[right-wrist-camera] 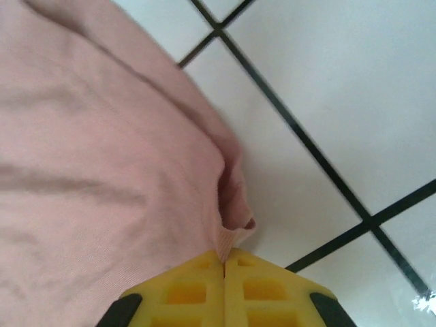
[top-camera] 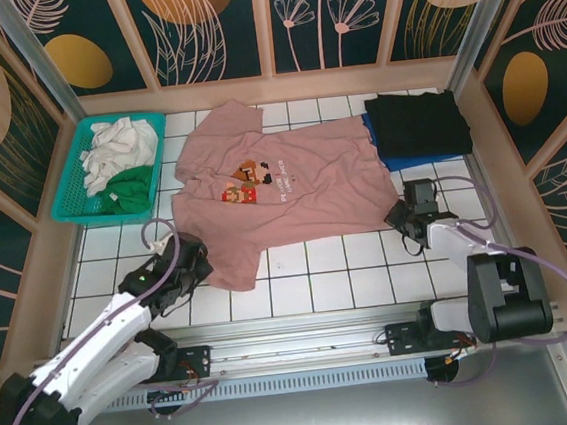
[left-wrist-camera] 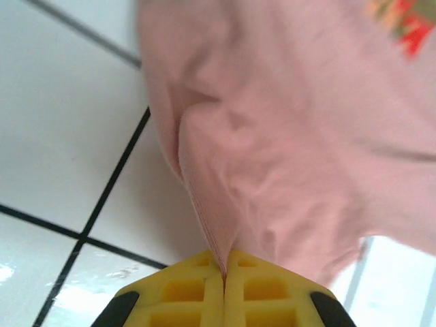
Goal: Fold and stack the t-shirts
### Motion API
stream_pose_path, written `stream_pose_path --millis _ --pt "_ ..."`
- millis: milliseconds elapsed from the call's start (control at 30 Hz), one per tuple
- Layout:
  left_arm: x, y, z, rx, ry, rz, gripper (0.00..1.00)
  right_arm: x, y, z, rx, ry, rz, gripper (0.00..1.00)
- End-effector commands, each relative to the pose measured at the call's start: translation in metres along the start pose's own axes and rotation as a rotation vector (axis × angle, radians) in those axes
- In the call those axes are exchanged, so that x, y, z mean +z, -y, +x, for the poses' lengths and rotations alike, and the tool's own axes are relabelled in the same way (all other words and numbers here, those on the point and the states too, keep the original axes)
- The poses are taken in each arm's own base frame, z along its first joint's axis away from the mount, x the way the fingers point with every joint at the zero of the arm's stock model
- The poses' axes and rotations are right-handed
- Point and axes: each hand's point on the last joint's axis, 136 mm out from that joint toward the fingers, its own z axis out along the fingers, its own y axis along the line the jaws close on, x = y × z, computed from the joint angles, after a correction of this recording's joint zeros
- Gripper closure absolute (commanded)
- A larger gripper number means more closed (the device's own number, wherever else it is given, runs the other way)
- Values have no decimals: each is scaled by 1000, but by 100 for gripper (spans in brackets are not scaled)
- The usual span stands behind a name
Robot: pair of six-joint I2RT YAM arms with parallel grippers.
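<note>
Pink t-shirt (top-camera: 301, 186) lies, seemingly flat, on white-tiled table (top-camera: 321, 284) between floral walls (top-camera: 206, 29).

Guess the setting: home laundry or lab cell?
Probably a staged lab cell: white tiled table fenced by printed floral panels, aluminium rail along the near edge, pink t-shirt spread for folding.

You see a white-tiled tabletop (top-camera: 349, 271) with dark grout, enclosed on three edges by dark floral wall panels (top-camera: 216, 28) in wooden frames.

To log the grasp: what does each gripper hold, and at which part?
Both hold the pink t-shirt: the left gripper pinches its near-left edge, the right gripper its near-right corner.
</note>
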Motion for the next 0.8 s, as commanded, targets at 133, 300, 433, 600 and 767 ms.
stream_pose_path --millis 133,300,433,600,767 --pt "-41 -9 -27 3 110 -44 100 -65 -6 12 8 68 32 100" --pt "-75 -18 -44 -38 195 -34 100 -100 -2 12 46 120 8 100" --pt "-99 -28 -53 -62 251 -33 100 -126 -2 8 56 168 -11 100" --pt "-91 -28 -46 -38 218 -35 100 -129 -11 13 36 136 -55 100" --pt "-84 -11 -63 12 272 -49 100 -108 -27 11 -52 105 -46 100"
